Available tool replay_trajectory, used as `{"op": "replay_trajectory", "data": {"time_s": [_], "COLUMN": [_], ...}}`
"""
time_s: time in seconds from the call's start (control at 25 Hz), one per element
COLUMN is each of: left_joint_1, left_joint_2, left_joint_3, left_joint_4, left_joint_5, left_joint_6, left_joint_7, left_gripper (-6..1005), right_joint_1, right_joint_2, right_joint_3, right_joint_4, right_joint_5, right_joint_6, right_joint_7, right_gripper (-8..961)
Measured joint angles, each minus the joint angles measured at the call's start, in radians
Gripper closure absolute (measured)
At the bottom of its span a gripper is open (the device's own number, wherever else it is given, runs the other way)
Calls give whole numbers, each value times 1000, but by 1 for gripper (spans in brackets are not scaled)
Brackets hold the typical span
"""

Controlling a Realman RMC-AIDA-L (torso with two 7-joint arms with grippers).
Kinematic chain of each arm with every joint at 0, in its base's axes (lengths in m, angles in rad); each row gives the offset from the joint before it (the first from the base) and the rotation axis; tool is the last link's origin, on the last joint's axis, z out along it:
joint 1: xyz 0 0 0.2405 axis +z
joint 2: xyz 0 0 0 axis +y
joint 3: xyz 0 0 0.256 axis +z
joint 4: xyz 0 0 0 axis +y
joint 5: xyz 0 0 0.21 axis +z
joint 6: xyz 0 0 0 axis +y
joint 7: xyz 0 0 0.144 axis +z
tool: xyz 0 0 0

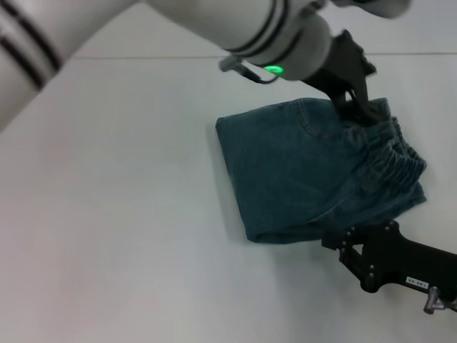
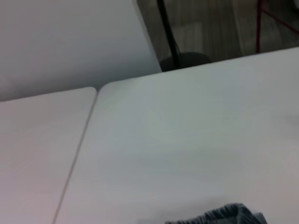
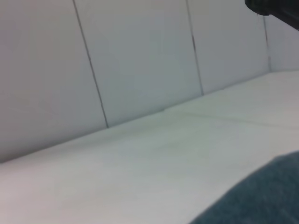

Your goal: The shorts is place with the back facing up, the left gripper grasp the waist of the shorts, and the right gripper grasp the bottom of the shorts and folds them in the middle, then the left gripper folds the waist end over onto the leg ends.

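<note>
The denim shorts [image 1: 314, 175] lie on the white table [image 1: 128, 229], right of centre, folded into a compact block: a smooth fold edge faces left, and the gathered elastic waistband [image 1: 389, 153] is bunched on top at the right end. The left arm reaches across from the upper left. Its gripper, the left gripper [image 1: 357, 107], is at the far right corner of the fabric at the waistband; I cannot tell whether its dark fingers are open or hold the gathered cloth, as any contact is partly hidden by the fingers themselves. The right gripper [image 1: 341, 241] sits low at the near right, just beside the near edge of the shorts; its fingers are closed. The left wrist view shows mostly bare tabletop with a sliver of the waistband [image 2: 219, 215] at the frame's edge. The right wrist view catches a corner of blue denim [image 3: 261, 196] on the table.
</note>
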Motion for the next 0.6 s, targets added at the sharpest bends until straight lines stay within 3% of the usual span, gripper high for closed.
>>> {"op": "replay_trajectory", "data": {"time_s": [0.16,0.32,0.36,0.4,0.44,0.6], "left_joint_1": [177,347,390,390,486,577], "left_joint_2": [-1,-4,-5,-5,-6,-6], "left_joint_3": [-52,-135,-163,-163,-241,-384], "left_joint_4": [148,213,210,210,173,22], "left_joint_5": [-68,-185,-232,-232,-365,-558], "left_joint_6": [-1,11,24,24,64,168], "left_joint_7": [63,156,203,203,333,553], "left_gripper": [472,396,377,267,157,102], "right_joint_1": [-16,-46,-54,-65,-76,-94], "right_joint_2": [-5,-11,-11,-10,-7,-2], "right_joint_3": [2,9,10,11,14,35], "right_joint_4": [-39,-109,-130,-154,-175,-212], "right_joint_5": [-5,-22,-23,-24,-24,-23], "right_joint_6": [-87,-159,-168,-177,-184,-195], "right_joint_7": [3,49,58,64,65,67], "right_gripper": [929,924,923,922,920,915]}}
